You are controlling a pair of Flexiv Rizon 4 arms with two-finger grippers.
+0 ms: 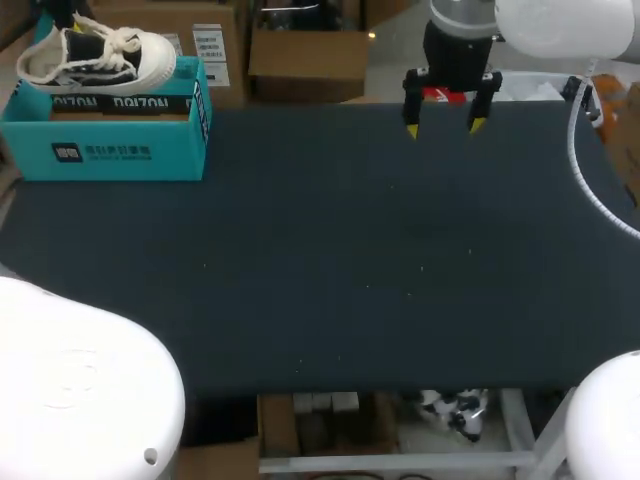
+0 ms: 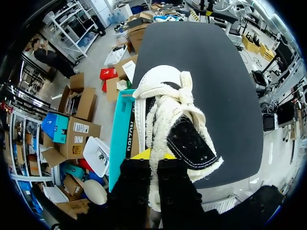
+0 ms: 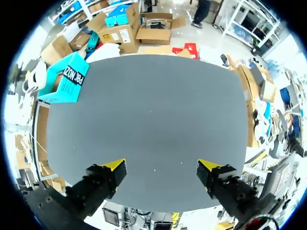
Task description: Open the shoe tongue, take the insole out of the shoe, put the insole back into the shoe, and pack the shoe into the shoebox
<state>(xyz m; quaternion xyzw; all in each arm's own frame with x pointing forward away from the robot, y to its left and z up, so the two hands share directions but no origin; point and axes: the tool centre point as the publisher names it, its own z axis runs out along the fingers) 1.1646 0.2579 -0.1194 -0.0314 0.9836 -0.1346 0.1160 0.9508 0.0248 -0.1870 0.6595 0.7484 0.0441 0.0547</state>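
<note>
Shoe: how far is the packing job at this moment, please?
Done so far: the shoe is off the table and at the open top of the teal shoebox. The insole is hidden, so those steps cannot be confirmed. In hand: the left claw grips the shoe near its heel end. Left: lowering it inside and releasing. The right claw hangs open and empty.

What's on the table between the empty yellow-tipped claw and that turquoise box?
Nothing. In the head view only bare black table lies between the right gripper and the teal cardboard shoebox, where the left gripper holds a white-and-black canvas sneaker.
</note>
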